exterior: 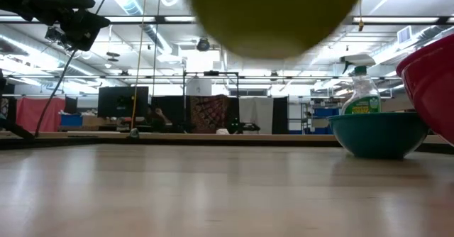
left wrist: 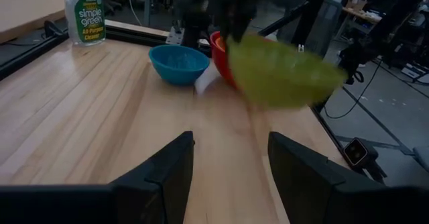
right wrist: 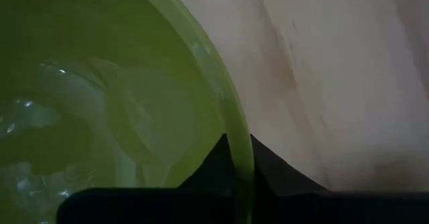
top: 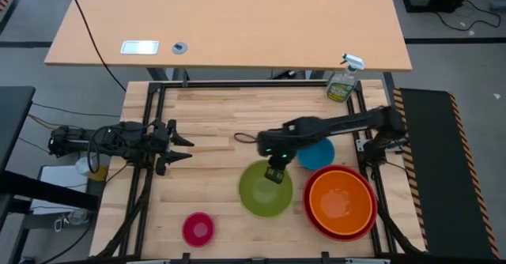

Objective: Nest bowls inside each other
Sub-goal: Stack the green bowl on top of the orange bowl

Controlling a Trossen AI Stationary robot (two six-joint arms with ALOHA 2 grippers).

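Observation:
The lime green bowl (top: 264, 191) is in the air over the table's near middle, with my right gripper (top: 275, 173) shut on its rim. In the low view its underside (exterior: 273, 13) hangs well above the tabletop. The orange bowl (top: 340, 201) sits inside the red bowl (top: 315, 220) at the near right. The blue bowl (top: 320, 152) rests on its base just beyond them. The pink bowl (top: 198, 228) stands alone at the near left. My left gripper (top: 178, 149) waits open at the table's left side, holding nothing. My right gripper pinches the green bowl's rim (right wrist: 236, 150) on the bowl's far side, one finger inside the bowl (right wrist: 209, 169) and one outside (right wrist: 273, 172). The fingers come steeply from above. The bowl is lifted clear of the table, mouth up and slightly tilted.
A green spray bottle (top: 342, 82) stands at the far right corner. Black frame rails (top: 237, 86) run along the table's edges. Bare wood lies across the table's middle and far left.

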